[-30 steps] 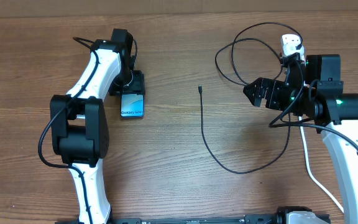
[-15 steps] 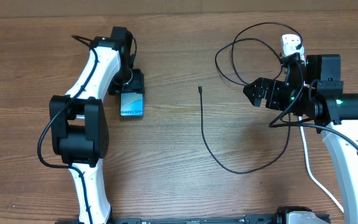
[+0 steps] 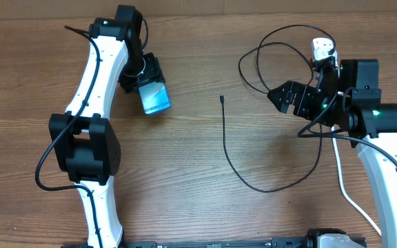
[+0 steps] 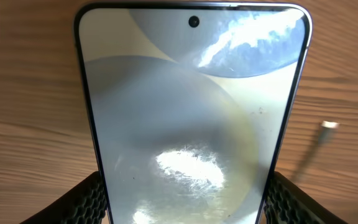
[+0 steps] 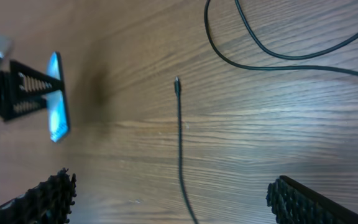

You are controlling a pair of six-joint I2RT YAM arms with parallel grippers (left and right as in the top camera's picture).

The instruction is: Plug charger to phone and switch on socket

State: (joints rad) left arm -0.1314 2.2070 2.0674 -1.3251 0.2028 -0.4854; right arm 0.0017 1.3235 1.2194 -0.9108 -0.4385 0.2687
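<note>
The left claw (image 3: 145, 80) pinches the phone (image 3: 156, 98) by its long edges, screen up, apparently raised off the tabletop (image 3: 185, 207). The right claw (image 3: 280, 96) is spread and empty, near the socket (image 3: 322, 48). The charger (image 3: 243, 180) lies loose, its tip (image 3: 222, 98) between the claws and well apart from the phone.

Judged step: present the phone for plugging. Its front-camera end points toward the left wrist, so the port probably faces away from it, toward the open table. The right claw should grip just behind the tip, in line with the port.
</note>
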